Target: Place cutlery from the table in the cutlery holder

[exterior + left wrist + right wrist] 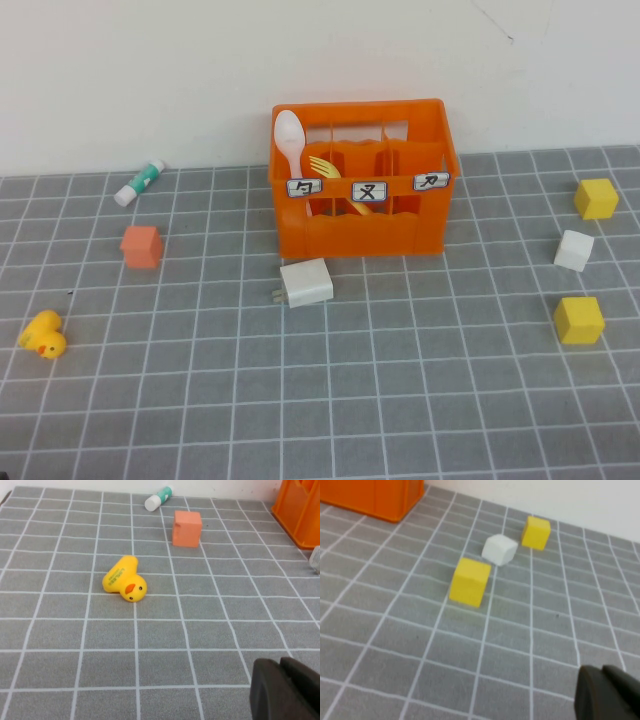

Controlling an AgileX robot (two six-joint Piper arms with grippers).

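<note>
The orange cutlery holder [360, 180] stands at the back middle of the grey tiled table [320, 400]. A pale spoon [289, 135] stands upright in its left compartment. A yellow fork [330, 172] leans in the middle compartment. Neither arm shows in the high view. My left gripper [281, 667] is shut and empty, well above bare tiles near the yellow duck [125, 579]. My right gripper [602, 672] is shut and empty too, hovering over tiles short of the yellow cube [469, 581]. A corner of the holder [300, 510] and its base [375, 497] show in the wrist views.
A white charger plug [305, 282] lies just in front of the holder. On the left are a white tube [139, 182], a salmon cube [141, 246] and the duck [44, 335]. On the right sit two yellow cubes [596, 198] [579, 320] and a white cube [574, 250].
</note>
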